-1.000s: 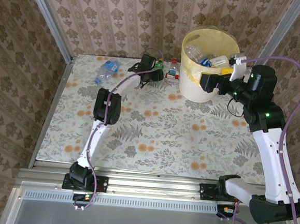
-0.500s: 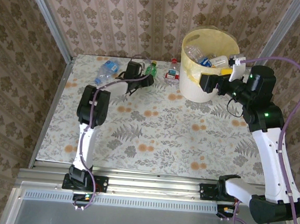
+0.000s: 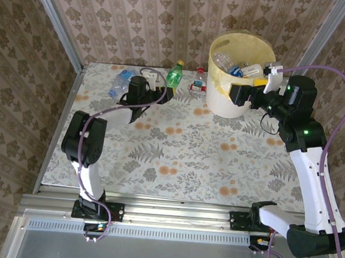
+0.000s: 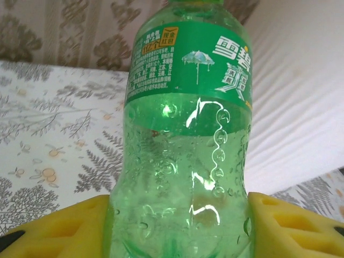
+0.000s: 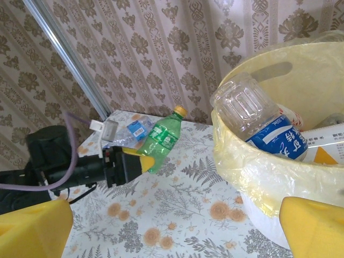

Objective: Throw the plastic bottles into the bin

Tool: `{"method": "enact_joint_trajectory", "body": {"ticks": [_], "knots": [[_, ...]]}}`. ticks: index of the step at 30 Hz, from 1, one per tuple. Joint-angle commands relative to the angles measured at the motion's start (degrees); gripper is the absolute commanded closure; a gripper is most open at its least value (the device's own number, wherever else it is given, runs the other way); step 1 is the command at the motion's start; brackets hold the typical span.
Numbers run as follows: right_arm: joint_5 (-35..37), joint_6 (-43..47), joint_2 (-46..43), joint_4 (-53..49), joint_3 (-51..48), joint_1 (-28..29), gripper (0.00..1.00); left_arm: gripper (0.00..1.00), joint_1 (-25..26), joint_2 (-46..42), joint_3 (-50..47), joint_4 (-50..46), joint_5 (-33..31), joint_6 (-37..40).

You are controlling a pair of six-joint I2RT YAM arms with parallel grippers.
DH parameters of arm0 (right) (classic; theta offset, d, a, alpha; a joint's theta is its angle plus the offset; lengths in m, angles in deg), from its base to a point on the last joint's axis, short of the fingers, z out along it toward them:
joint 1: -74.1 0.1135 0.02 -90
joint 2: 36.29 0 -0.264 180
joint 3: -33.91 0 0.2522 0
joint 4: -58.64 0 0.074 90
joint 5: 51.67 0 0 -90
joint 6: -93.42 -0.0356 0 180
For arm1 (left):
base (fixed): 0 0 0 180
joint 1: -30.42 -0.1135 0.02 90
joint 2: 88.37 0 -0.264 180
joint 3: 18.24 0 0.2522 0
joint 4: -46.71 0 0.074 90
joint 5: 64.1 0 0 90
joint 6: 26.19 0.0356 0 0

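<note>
Tilted green bottle point(image 3: 174, 75) left of bottle-filled bin point(image 3: 220, 100)

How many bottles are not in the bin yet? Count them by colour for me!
Green bottle, gripped by the left pincer: 1
Clear bottle with blue label, lying on the table: 1
Bottle with red label, standing beside the bin: 1
Total: 3

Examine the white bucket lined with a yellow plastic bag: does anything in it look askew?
Yes: a clear plastic bottle with a blue label leans on the white bucket's bag-covered rim, one end sticking up above it instead of lying down inside.
</note>
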Motion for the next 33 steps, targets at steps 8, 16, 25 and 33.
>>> {"method": "enact_joint_trajectory", "body": {"ticks": [8, 16, 25, 33], "knots": [[-2.82, -3.76, 0.25, 1.17, -0.25, 0.07, 0.00, 0.54, 7.50, -13.01, -2.28, -5.15, -3.08, 16.71], [-4.54, -5.21, 0.50, 1.24, -0.09, 0.07, 0.00, 0.55, 12.83, -22.72, -5.35, -9.77, -7.62, 21.20], [-8.07, -8.36, 1.49, 2.94, -0.33, 0.29, 0.00, 0.55, 20.74, -29.53, -5.93, -13.48, -9.14, 24.69], [-11.51, -11.77, 2.36, 3.99, -0.96, 0.94, 0.01, 0.55, 26.64, -29.34, -2.58, -15.19, -9.75, 27.50]]}}
